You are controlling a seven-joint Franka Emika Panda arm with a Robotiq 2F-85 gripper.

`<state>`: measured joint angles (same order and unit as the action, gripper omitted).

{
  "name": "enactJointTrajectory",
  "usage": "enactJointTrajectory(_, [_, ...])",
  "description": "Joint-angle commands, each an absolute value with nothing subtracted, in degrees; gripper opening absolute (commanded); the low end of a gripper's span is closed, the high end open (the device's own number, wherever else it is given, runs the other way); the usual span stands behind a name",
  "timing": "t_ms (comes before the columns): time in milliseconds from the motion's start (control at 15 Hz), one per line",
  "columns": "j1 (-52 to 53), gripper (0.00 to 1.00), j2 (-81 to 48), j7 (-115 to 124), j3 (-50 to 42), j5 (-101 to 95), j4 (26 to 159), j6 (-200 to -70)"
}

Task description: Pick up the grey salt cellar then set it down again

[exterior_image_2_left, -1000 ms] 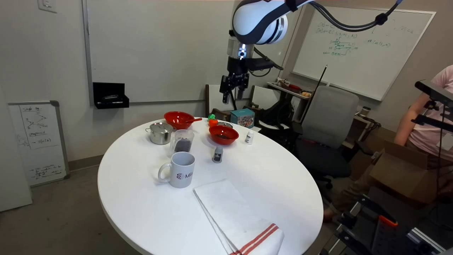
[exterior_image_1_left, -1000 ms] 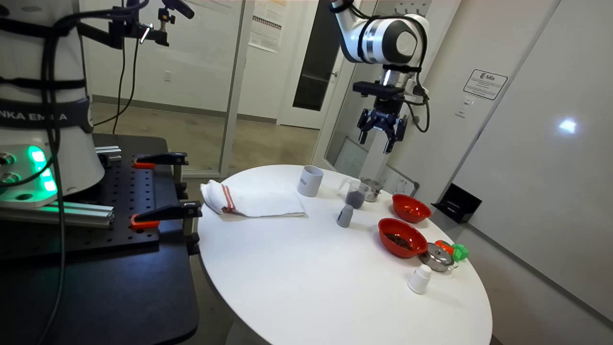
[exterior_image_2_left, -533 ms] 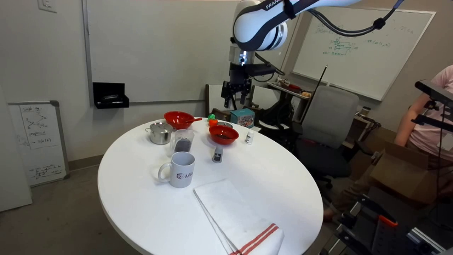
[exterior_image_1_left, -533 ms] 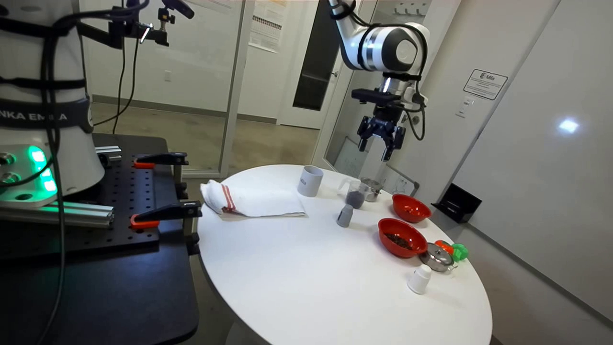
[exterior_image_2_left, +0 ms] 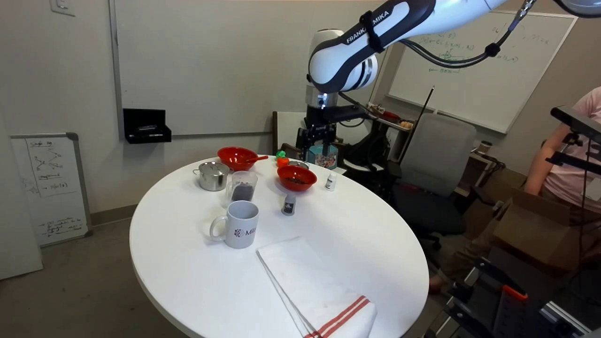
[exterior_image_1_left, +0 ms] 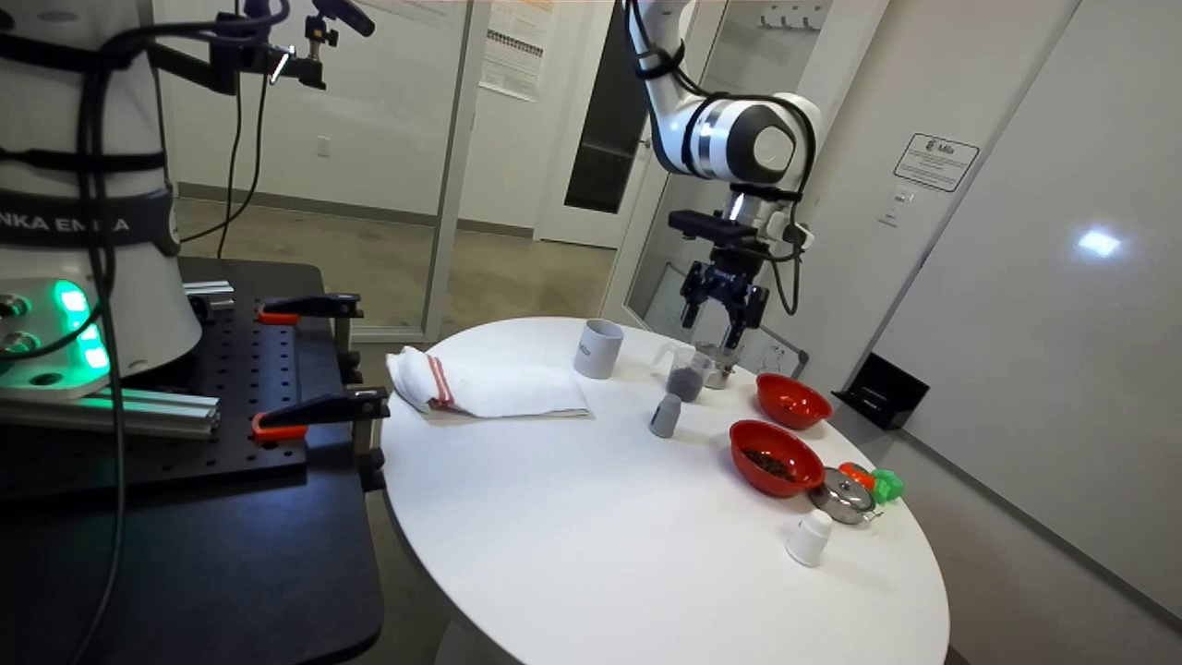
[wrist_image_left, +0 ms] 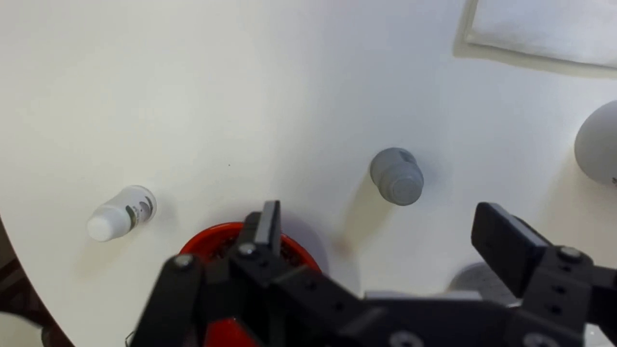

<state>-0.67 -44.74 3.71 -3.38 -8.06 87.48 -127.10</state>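
The grey salt cellar is a small upright grey shaker on the white table. It shows in both exterior views (exterior_image_1_left: 665,417) (exterior_image_2_left: 288,205) and right of centre in the wrist view (wrist_image_left: 397,177). My gripper (exterior_image_1_left: 710,330) is open and empty, held above the far part of the table. It also shows in an exterior view (exterior_image_2_left: 313,151) in front of the teal box. In the wrist view my gripper (wrist_image_left: 378,214) has its fingers wide apart, and the cellar appears just beyond the gap between the tips, touched by neither.
A red bowl (exterior_image_2_left: 296,179) with dark contents and a clear jug (exterior_image_2_left: 243,188) stand near the cellar. A grey mug (exterior_image_2_left: 242,226), a metal pot (exterior_image_2_left: 213,177), another red bowl (exterior_image_2_left: 236,158), a white shaker (exterior_image_2_left: 331,182) and a folded towel (exterior_image_2_left: 310,281) are also on the table.
My arm and gripper have come down towards the table, with a slight shift in an exterior view. The gripper stays open. The cellar and the other things have not moved.
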Motion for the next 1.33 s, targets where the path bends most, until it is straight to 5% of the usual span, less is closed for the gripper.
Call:
enactJointTrajectory(0, [-2.3, 1.0, -49.0, 2.4, -2.4, -5.0, 83.3, -126.9])
enactJointTrajectory(1267, [-1.2, 1.0, -67.2, -2.3, -1.1, -4.6, 60.8, -116.8])
